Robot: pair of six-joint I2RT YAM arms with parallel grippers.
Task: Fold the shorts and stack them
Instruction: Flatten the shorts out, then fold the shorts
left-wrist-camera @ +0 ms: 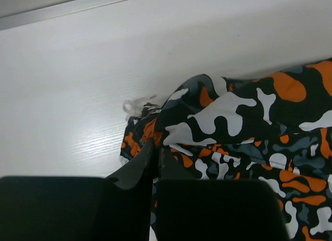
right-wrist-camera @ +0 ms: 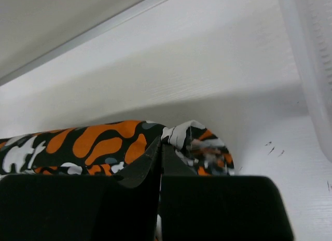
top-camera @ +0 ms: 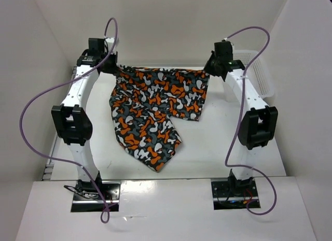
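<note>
Clenching shut, the left pincer (left-wrist-camera: 155, 147) and right pincer (right-wrist-camera: 160, 146) each grip a far corner of the soft orange, white, black and grey-teal camouflage-print shorts (top-camera: 155, 109), one edge stretched between them and the rest trailing onto the white tabletop (top-camera: 223, 147). No fold looks made yet, so folding and stacking are both left to do.

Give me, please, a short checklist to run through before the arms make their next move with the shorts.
1. Left gripper shut on a corner of the shorts: ok.
2. Right gripper shut on the opposite corner: ok.
3. Far edge of the fabric stretched between the two grippers: ok.
4. Shorts spread evenly: not ok, one leg trails askew towards the near side.
5. Basket apart from the fabric: ok.
6. Depth of fabric between the fingers: cannot tell.
</note>
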